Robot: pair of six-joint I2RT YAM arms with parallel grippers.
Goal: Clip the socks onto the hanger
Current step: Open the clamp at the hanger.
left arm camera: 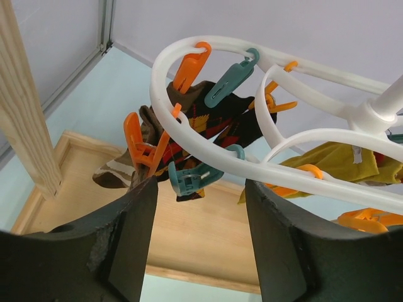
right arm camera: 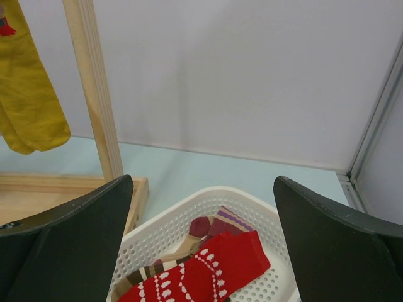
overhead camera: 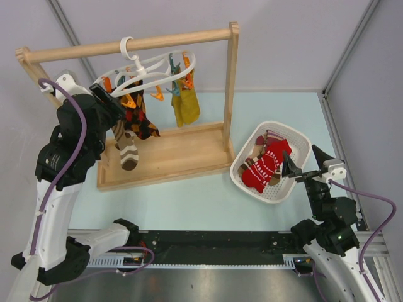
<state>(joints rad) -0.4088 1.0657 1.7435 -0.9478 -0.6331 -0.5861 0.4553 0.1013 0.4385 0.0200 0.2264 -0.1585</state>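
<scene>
White plastic up top: the hanger (overhead camera: 148, 62) hangs by its hook from the wooden rail frame (overhead camera: 233, 82). The left gripper (left arm camera: 200, 184) is right under its ring, fingers parted and nothing between them. From above, that gripper is in view beyond its own wrist.

Just past the fingertips an orange peg (left arm camera: 141, 148) sits at the top of a brown striped sock (overhead camera: 128, 151), which dangles over the frame's base. Whether the peg really bites the cloth is hard to tell, since the left finger cuts off the lower part. A teal peg (left arm camera: 189, 179) hangs just beside it. A black diamond sock (overhead camera: 143, 123) crowds in behind, and a mustard sock (overhead camera: 186, 104) hangs at the ring's far side.

Over to the right gripper (overhead camera: 303, 160): it is spread wide, holding nothing, and hovers at the near rim of the white basket (right arm camera: 164, 220). Inside lies the red sock (right arm camera: 201, 274), draped over a second brown sock (right arm camera: 151, 272) that is mostly buried. Parts of it peek out on both sides.
</scene>
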